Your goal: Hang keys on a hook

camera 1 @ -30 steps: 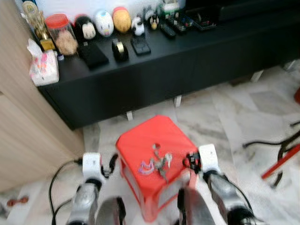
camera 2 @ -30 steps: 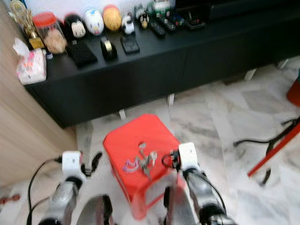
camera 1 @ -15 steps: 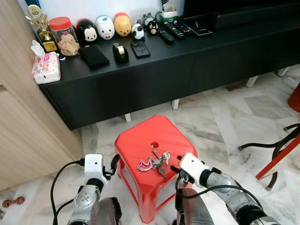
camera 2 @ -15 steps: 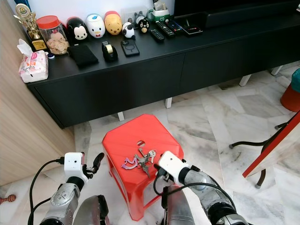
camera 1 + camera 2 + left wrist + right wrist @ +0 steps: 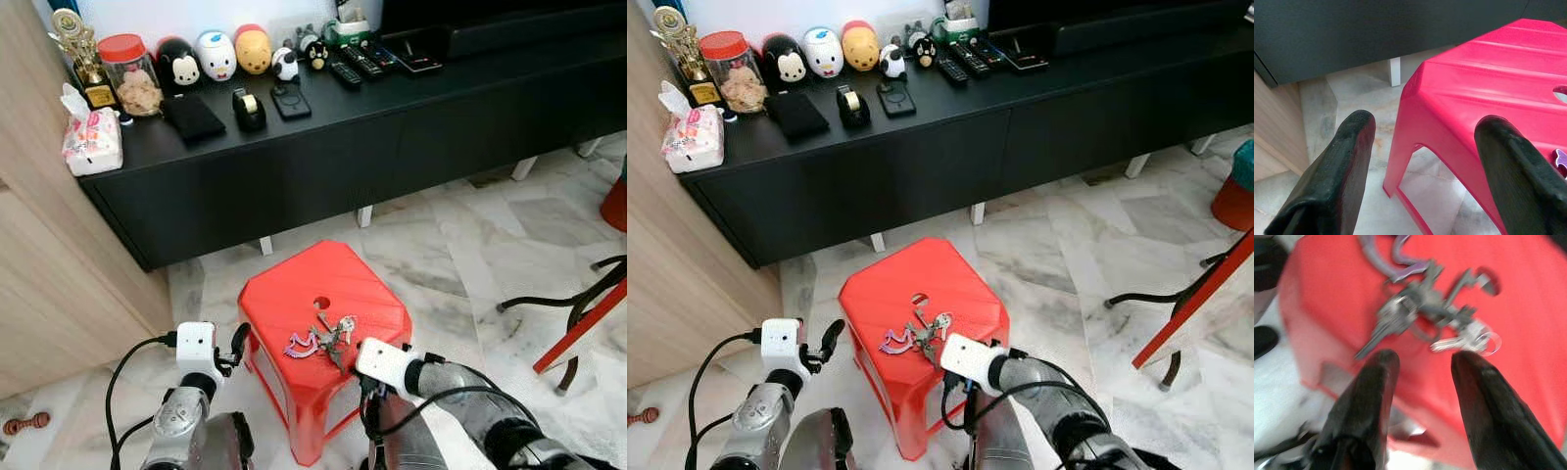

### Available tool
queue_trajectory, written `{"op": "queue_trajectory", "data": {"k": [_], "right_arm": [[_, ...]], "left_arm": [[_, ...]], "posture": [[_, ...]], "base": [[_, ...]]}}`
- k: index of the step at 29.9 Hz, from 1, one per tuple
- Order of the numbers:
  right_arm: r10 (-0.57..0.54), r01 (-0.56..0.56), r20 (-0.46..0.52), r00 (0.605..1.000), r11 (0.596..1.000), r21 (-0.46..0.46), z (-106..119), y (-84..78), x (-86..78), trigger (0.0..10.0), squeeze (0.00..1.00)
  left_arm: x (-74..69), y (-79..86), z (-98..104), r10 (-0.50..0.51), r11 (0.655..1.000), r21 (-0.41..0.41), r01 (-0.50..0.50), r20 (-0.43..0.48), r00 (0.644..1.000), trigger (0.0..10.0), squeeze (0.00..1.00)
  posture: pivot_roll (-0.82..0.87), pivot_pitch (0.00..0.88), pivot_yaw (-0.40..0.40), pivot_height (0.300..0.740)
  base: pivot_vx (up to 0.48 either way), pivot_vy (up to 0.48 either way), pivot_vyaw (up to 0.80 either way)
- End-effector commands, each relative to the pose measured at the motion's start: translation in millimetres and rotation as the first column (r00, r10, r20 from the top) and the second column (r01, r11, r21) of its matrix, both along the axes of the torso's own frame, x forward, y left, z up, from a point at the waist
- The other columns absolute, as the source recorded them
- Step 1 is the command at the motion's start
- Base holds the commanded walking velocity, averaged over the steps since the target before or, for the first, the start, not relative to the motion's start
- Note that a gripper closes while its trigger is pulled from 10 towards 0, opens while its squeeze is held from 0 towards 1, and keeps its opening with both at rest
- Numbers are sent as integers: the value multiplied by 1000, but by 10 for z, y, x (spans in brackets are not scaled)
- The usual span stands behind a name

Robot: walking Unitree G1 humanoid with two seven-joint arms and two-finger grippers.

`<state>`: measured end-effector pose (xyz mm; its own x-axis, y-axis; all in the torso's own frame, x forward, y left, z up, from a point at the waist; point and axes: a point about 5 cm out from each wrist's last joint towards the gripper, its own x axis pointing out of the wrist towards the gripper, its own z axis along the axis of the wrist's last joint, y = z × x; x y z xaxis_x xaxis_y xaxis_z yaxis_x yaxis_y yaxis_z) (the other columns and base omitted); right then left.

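The keys [image 5: 1430, 316] lie on the red stool [image 5: 284, 304], so the right gripper [image 5: 1418, 364] approaches them with fingers apart, holding nothing. The left gripper [image 5: 1425, 161] waits beside the stool, open and empty.

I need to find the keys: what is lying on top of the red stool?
A bunch of keys with a purple charm lies on the red stool. The right hand is open before it.

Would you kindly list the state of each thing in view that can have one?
keys: lying loose on the stool, not gripped
red stool: upright on the floor
right gripper: open, fingers just short of the keys
left gripper: open, beside the stool
jar: lid on
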<state>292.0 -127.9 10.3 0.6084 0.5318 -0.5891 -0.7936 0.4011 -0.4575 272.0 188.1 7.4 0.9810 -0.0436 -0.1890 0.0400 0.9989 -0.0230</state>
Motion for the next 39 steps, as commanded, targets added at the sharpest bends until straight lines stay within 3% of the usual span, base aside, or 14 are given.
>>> {"op": "queue_trajectory", "data": {"k": [1,6,18,23,32,39], "right_arm": [[-30,31,22,999,999,-22,12,-11,41,10000,0],[-46,47,48,998,999,-11,53,3,87,10000,0],[32,-31,10,999,998,-48,-10,-5,20,10000,0],[53,-47,76,996,995,-89,54,-25,81,10000,0],[48,-42,182,982,998,-38,224,7,194,10000,0],[92,-87,137,986,995,-40,158,34,127,10000,0]], "left_arm": [[-54,51,-39,5,1000,12,-5,-14,1000,10000,0],[-83,56,-54,2,1000,14,-2,-16,1000,10000,0],[-190,48,-107,7,1000,13,-7,-19,1000,10000,0],[-238,57,-106,10,1000,15,-10,-9,1000,10000,0],[-296,12,-65,2,1000,16,-3,15,1000,10000,0],[-330,-4,-29,2,1000,17,-2,19,1000,10000,0]], "posture": [[-130,148,4,593],[-130,159,3,593],[-117,190,-5,593],[-111,206,-9,593],[-107,228,-15,593],[-100,236,-18,593]], "base": [[0,0,0],[0,0,0],[0,0,0],[0,0,0],[0,0,0],[0,0,0]]}}
